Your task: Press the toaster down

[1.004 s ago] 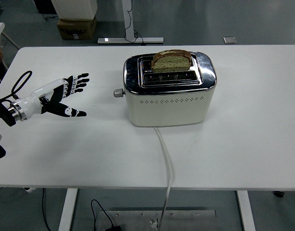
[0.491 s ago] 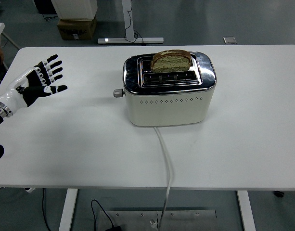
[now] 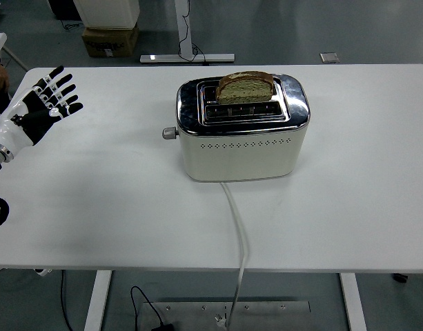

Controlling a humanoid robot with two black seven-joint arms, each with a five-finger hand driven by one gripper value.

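A cream and chrome toaster (image 3: 243, 134) stands at the middle of the white table (image 3: 94, 207). A slice of bread (image 3: 246, 86) sticks up out of its rear slot. Its lever knob (image 3: 169, 133) juts from the left end, in the raised position. My left hand (image 3: 40, 103) is at the far left of the table, well away from the lever, raised with fingers spread and holding nothing. The right hand is out of view.
The toaster's white cord (image 3: 237, 234) runs from its front over the near table edge. A cardboard box (image 3: 110, 40) and a desk foot (image 3: 187, 57) are on the floor behind the table.
My left hand has drawn back left and away from the toaster, rising toward the table's far left corner. The toaster, lever and bread have not moved.
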